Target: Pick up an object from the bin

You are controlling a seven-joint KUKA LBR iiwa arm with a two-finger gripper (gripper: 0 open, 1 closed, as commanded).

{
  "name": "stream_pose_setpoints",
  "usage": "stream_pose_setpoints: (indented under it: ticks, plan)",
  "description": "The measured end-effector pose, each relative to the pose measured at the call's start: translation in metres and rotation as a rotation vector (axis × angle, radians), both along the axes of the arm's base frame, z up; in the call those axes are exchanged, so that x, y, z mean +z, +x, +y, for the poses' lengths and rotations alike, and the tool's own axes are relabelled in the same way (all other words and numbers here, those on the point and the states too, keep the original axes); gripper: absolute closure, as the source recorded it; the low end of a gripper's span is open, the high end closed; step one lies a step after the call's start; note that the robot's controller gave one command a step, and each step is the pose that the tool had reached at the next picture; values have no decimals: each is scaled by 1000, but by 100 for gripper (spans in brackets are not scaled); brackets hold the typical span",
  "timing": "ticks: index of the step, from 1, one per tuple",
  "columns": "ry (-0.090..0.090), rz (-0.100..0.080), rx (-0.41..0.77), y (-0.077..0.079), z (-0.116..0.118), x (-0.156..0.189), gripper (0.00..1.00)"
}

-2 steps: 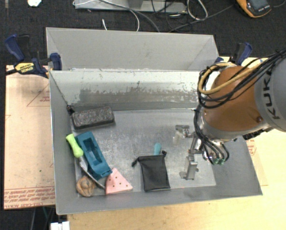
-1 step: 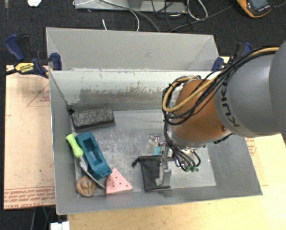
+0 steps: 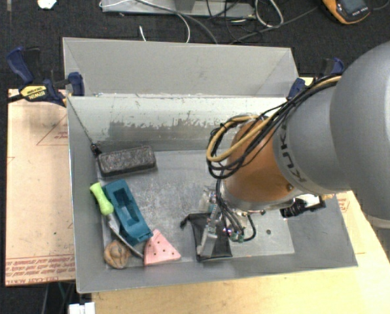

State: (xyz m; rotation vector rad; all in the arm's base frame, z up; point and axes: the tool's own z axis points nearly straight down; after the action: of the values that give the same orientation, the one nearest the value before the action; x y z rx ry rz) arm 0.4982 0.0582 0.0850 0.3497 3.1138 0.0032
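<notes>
Apparently no pick yet. The gripper (image 3: 213, 239) is low at the near middle of the bin (image 3: 182, 70); can't tell if it's spread or closed, and nothing is visibly held. Candidates lie close together to the left: pink triangle (image 3: 159, 248), teal block (image 3: 128, 211), dark grey block (image 3: 126, 160).

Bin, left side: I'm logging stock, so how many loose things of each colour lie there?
Dark grey block: 1
Green stick: 1
Blue tool: 1
Pink triangle: 1
Brown lump: 1
Total: 5
</notes>
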Motion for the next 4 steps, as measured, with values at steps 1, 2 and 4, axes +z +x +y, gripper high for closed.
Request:
stream_pose_setpoints:
  ticks: [1, 2, 4]
  plan:
    - [-2, -2, 210, 5, -24, -14, 100]
    - [-3, -2, 211, 5, -24, -14, 100]
    - [-3, -2, 211, 5, -24, -14, 100]
